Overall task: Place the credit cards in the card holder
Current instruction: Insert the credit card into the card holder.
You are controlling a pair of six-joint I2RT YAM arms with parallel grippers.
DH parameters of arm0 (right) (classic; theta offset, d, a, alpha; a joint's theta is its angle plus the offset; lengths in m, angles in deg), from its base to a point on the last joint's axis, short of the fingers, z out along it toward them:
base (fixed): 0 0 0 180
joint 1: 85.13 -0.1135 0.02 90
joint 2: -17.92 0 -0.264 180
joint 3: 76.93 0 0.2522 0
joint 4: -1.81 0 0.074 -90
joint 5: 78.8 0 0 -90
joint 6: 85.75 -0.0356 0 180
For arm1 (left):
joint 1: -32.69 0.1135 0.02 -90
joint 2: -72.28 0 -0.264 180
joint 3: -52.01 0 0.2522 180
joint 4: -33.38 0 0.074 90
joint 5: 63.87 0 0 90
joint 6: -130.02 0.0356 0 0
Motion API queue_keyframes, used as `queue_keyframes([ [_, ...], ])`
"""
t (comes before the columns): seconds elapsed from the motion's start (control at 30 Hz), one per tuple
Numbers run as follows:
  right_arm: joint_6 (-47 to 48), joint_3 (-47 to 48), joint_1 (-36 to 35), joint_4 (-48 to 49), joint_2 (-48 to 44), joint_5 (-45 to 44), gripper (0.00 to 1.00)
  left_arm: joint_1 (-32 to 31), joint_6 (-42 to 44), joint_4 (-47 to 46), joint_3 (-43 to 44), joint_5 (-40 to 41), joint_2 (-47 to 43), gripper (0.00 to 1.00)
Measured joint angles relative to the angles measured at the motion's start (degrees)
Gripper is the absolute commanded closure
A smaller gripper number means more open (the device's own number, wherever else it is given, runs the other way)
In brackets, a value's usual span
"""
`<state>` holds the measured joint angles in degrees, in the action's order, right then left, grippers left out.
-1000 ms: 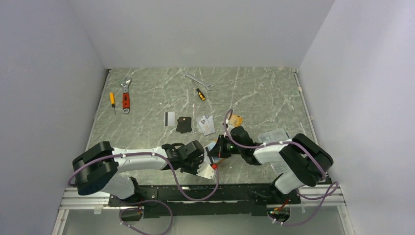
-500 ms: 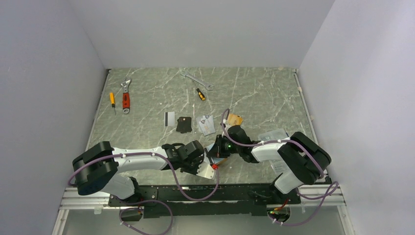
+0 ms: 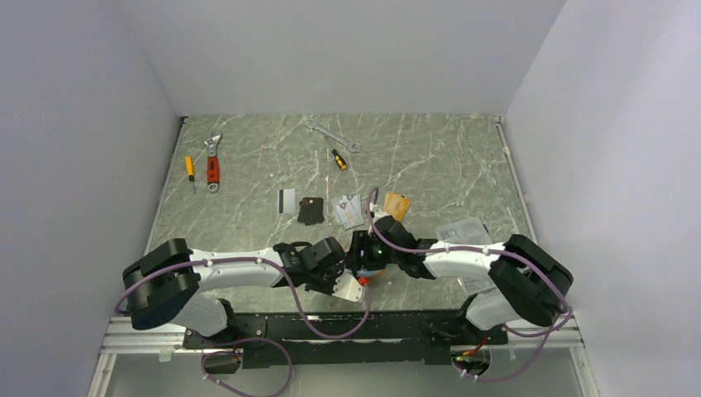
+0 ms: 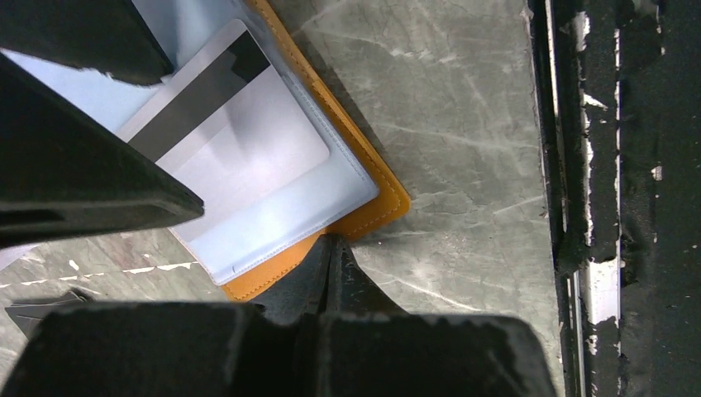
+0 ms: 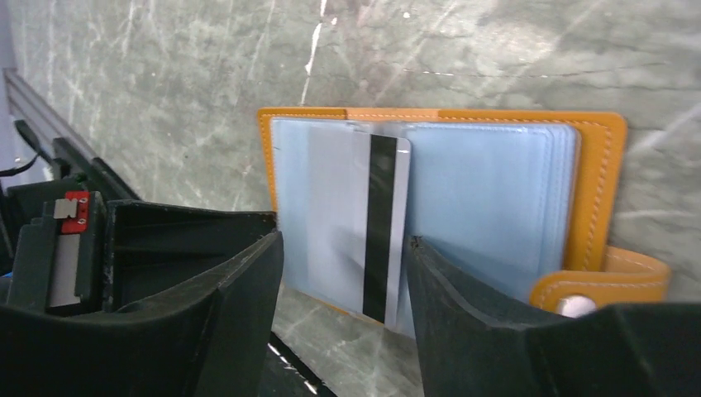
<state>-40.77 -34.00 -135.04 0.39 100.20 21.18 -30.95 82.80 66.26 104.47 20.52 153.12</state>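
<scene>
The card holder (image 5: 597, 178) lies open near the table's front edge, orange with clear pockets. In the top view only a pale corner of the card holder (image 3: 350, 288) shows under the two arms. A silver credit card (image 5: 364, 211) with a black stripe sits partly inside a pocket, one end sticking out. My right gripper (image 5: 343, 260) is open around that end, fingers apart from it. My left gripper (image 4: 331, 252) is shut, its tips against the orange edge of the card holder (image 4: 364, 219). More credit cards lie further back: silver (image 3: 286, 201), a silver pair (image 3: 348, 210), and orange (image 3: 397, 204).
A small dark object (image 3: 311, 210) lies among the loose cards and a clear plastic box at the right. Tools lie at the back: red-handled wrench (image 3: 213, 164), two small screwdrivers (image 3: 189, 169) (image 3: 339, 159), spanner (image 3: 331, 134). The black front rail (image 4: 595, 207) runs beside the holder.
My right gripper has opened and let go of the silver card, and has stayed over the holder. The left gripper has stayed shut in place.
</scene>
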Motion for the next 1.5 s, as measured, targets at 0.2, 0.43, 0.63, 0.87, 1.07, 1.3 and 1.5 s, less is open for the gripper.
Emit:
queue_keyframes([
  [0.2,0.76,1.03,-1.75,-4.39,-1.6,-4.92,0.39,0.31,0.0,-0.15,-0.07,-0.04,-0.11,1.0],
  [0.43,1.73,6.19,-4.96,-6.45,3.1,-8.17,0.39,0.35,0.02,-0.17,-0.11,-0.02,-0.15,1.0],
  [0.63,1.97,9.2,-7.41,-6.73,6.19,-10.21,0.42,0.44,0.04,0.02,-0.5,0.15,-0.61,1.0],
  [0.87,0.39,9.57,-9.18,-7.1,6.6,-13.22,0.55,0.87,1.05,0.33,-0.81,0.42,-1.14,1.0],
  [1.07,-0.72,10.19,-10.08,-9.35,7.21,-14.43,0.65,5.09,1.64,1.25,-0.92,1.75,-1.75,1.0],
  [1.3,-1.57,11.34,-10.29,-10.58,7.32,-14.58,0.45,9.09,2.97,1.77,-0.96,2.62,-2.75,1.0],
  [1.5,-1.16,10.64,-8.17,-14.08,2.45,-14.47,0.44,10.34,3.1,-0.11,-0.9,0.94,-3.45,1.0],
])
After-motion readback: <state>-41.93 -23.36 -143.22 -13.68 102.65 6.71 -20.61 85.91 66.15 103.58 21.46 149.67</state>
